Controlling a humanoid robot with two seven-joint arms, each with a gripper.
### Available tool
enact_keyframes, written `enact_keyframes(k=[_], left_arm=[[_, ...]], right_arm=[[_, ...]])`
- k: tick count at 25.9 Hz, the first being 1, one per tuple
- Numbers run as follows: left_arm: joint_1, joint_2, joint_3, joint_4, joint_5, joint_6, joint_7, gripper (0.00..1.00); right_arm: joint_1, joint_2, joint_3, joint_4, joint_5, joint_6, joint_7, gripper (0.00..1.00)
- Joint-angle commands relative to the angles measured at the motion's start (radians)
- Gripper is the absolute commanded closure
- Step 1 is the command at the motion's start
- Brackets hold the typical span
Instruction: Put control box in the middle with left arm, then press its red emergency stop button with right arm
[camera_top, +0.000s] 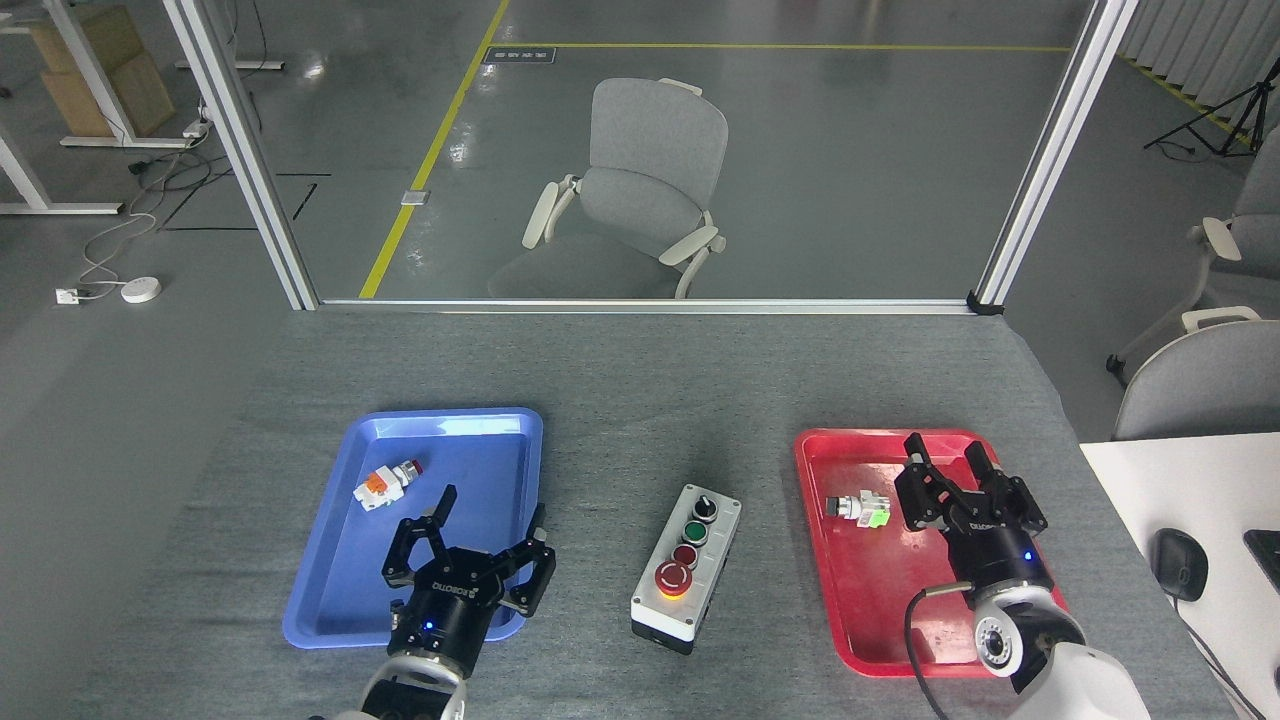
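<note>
The control box (687, 567) lies flat on the grey table between the two trays, its long side running away from me. Its large red emergency stop button (672, 578) is at the near end, with a small red, a green and a black control behind it. My left gripper (480, 525) hangs open over the near part of the blue tray, well left of the box and holding nothing. My right gripper (945, 470) is over the red tray, right of the box, its fingers spread open and empty.
The blue tray (330, 590) holds a small white and orange push-button part (385, 484). In the red tray (850, 620) lies a push-button part with a green end (860, 508). A white desk with a black mouse (1178, 563) stands at the right edge.
</note>
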Motion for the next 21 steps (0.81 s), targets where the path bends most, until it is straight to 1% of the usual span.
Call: enact_keyframes(k=[1,2,3,5,7,9,11,14,18,21], left_arm=[[0.011,0.038,0.202,0.019,0.001,-0.118,-0.015,0.01],[0.011,0.037,0.246,0.045,0.003,-0.154,-0.021,0.01],[0.009,0.038,0.283,0.072,0.006,-0.183,-0.031,0.01],[0.003,0.040,0.343,0.134,0.017,-0.217,-0.044,0.01],[-0.005,0.040,0.386,0.198,0.024,-0.224,-0.054,0.01],[-0.008,0.041,0.403,0.253,0.030,-0.224,-0.054,0.01],[-0.023,0.038,0.404,0.290,0.032,-0.224,-0.054,0.01],[-0.034,0.038,0.404,0.304,0.035,-0.224,-0.054,0.01],[-0.034,0.041,0.403,0.298,0.032,-0.236,-0.040,0.01],[-0.035,0.040,0.404,0.293,0.030,-0.321,-0.006,0.01]], right_arm=[[-0.060,-0.034,-0.001,0.089,-0.002,-0.250,0.011,0.74],[-0.075,-0.039,0.006,0.109,0.001,-0.293,0.011,0.86],[-0.086,-0.037,0.021,0.121,0.002,-0.335,0.011,1.00],[-0.100,-0.029,0.076,0.122,0.004,-0.368,0.011,1.00],[-0.127,-0.022,0.162,0.126,0.010,-0.387,0.014,1.00],[-0.147,-0.019,0.257,0.127,0.010,-0.399,0.015,1.00],[-0.153,-0.017,0.322,0.126,0.011,-0.418,0.015,1.00],[-0.153,0.004,0.369,0.127,0.024,-0.436,0.020,1.00],[-0.149,0.012,0.404,0.127,0.082,-0.470,0.020,1.00],[-0.146,0.017,0.414,0.138,0.099,-0.474,0.020,1.00]])
